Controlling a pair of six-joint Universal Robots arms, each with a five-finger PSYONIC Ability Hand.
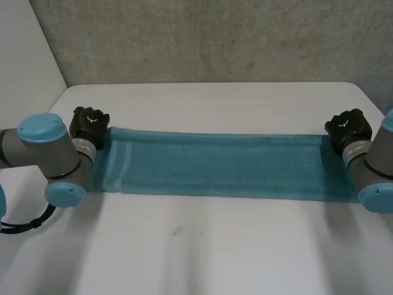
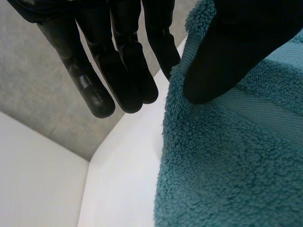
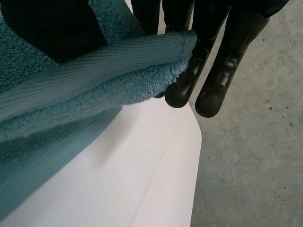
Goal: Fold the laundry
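The left hand [image 2: 125, 66] has its fingers straight, with the thumb pressed down on the pile of the long teal terry towel [image 1: 221, 165]. The finger nearest the cloth passes behind the towel's edge, so the corner looks pinched between thumb and fingers rather than merely touched. In the head view this hand sits at the middle left of the frame, on the far corner of the towel's left short end.

The right hand [image 3: 208, 56] grips in the same way. Its straight fingers lie beneath the woven hem and its thumb is on top, and that hem is raised off the white table [image 1: 202, 246]. In the head view it is at the middle right of the frame, on the far corner of the right short end.

Between the two hands the towel lies as a narrow strip across the centre of the frame. It is flat, nearly straight and fully stretched out, and bare table shows on both sides of it.

Gripping matching corners at opposite ends probably keeps the strip taut and its edges aligned. From there one end could be carried over to meet the other. The near corners are free and could sag or trail during such a move.
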